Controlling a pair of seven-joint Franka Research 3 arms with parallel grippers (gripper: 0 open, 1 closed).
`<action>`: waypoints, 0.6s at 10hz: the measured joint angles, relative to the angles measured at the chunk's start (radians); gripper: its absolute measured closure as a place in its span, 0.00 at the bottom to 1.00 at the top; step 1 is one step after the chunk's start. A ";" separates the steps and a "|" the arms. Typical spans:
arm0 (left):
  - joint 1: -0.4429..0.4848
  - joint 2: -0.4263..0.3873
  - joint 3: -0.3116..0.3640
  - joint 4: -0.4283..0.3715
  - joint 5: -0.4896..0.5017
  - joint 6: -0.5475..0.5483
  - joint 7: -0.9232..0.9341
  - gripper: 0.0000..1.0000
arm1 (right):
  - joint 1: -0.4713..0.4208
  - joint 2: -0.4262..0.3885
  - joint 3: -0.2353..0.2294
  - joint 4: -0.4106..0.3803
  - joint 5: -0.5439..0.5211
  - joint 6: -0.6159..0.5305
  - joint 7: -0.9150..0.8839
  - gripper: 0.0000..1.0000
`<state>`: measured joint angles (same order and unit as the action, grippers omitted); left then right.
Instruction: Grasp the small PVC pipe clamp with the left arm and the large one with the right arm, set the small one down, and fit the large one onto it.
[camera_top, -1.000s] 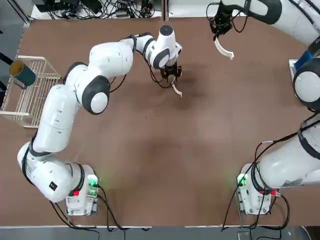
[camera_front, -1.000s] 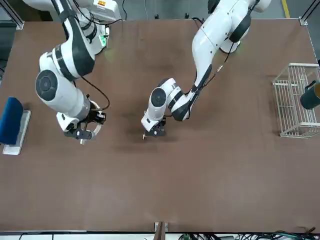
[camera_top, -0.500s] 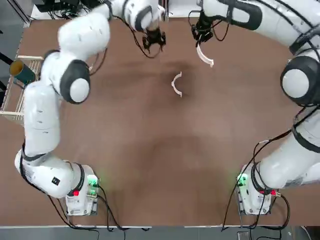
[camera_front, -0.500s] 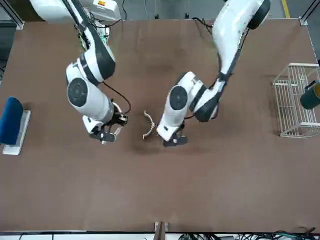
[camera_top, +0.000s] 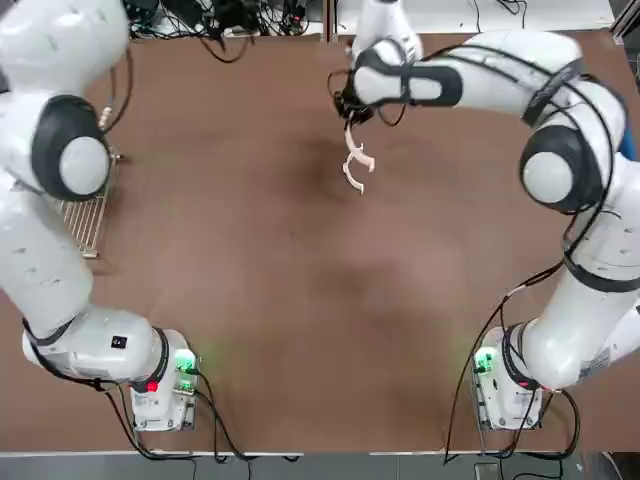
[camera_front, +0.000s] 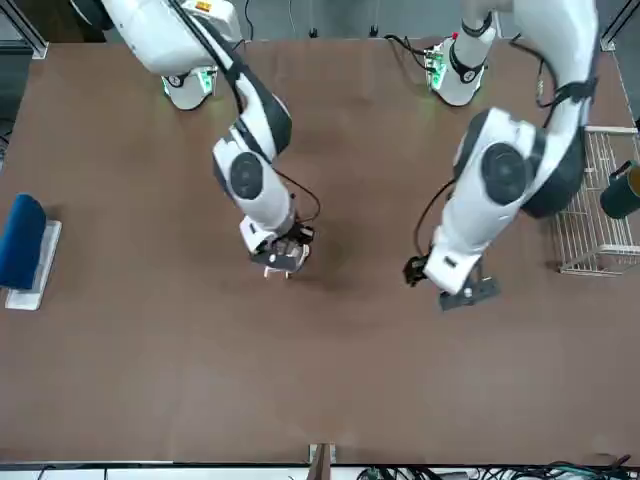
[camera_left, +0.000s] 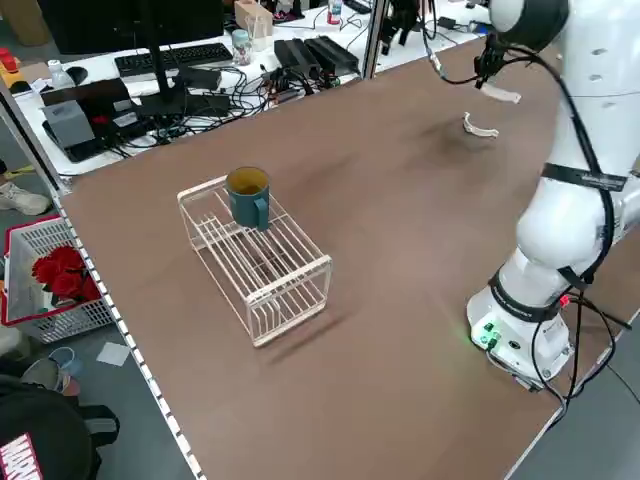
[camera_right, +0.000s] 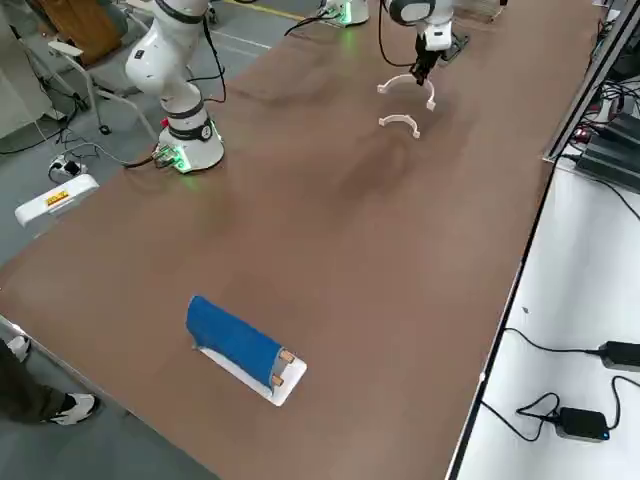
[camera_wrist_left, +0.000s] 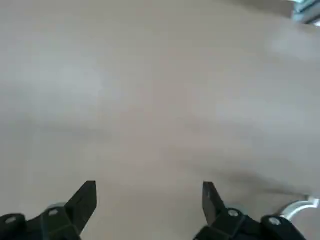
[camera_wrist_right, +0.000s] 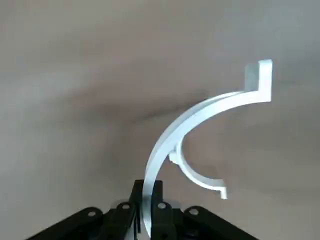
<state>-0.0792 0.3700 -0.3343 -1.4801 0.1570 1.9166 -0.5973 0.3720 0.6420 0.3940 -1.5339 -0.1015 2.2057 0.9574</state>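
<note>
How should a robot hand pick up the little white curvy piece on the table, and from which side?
The small clamp might be best pinched at the middle of its thin curve, coming from above, one of the fingers inside the curve and one outside. It is a slim half-ring, and its end tabs probably need to stay free. The large clamp is close by, so take care.

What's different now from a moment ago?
The left gripper let go of the small clamp, leaving it on the table, and drew back toward the robot's left. The right gripper, still gripping the large clamp, moved left until that clamp hung close by the small one. The rack and mug stayed put.
</note>
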 joint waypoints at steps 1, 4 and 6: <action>0.041 -0.059 0.000 -0.047 -0.001 -0.013 0.060 0.05 | 0.032 0.053 -0.001 0.034 -0.066 0.004 0.053 0.91; 0.091 -0.159 0.018 -0.081 -0.033 -0.092 0.175 0.01 | 0.066 0.161 -0.003 0.090 -0.143 0.006 0.089 0.91; 0.094 -0.247 0.060 -0.080 -0.087 -0.154 0.257 0.01 | 0.072 0.199 -0.004 0.114 -0.159 0.011 0.090 0.91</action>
<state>0.0143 0.1229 -0.2740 -1.5602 0.0703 1.7627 -0.3399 0.4440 0.8408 0.3899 -1.4203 -0.2608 2.2167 1.0473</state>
